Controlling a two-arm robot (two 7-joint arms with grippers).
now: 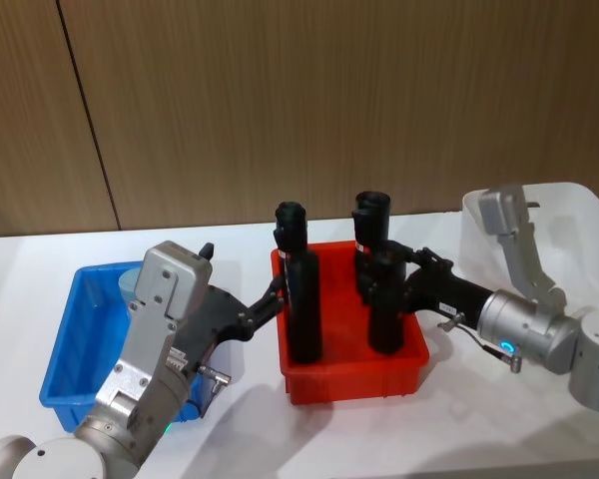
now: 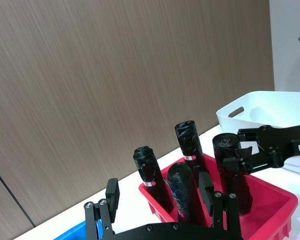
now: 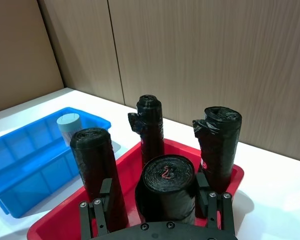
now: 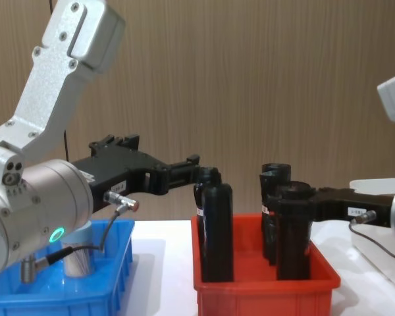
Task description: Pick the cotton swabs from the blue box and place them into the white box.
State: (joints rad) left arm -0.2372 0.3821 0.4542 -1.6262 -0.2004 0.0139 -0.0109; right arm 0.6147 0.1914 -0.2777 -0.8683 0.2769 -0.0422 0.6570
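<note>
One cotton swabs jar (image 3: 69, 125) with a pale lid stands in the blue box (image 1: 65, 349) on the table's left; the chest view has the jar (image 4: 79, 260) behind my left arm. The white box (image 1: 579, 215) stands at the far right. My left gripper (image 1: 275, 292) hovers open above the gap between the blue box and a red bin, pointing at the nearest roll of black plastic bags; its fingers (image 2: 112, 195) are spread wide. My right gripper (image 1: 387, 284) is open over the red bin, its fingers (image 3: 106, 189) straddling a roll of black plastic bags without closing on it.
The red bin (image 1: 354, 384) sits mid-table between the two boxes and holds several tall rolls of black plastic bags. A wood-panelled wall rises behind the white table. Bare tabletop lies in front of the red bin.
</note>
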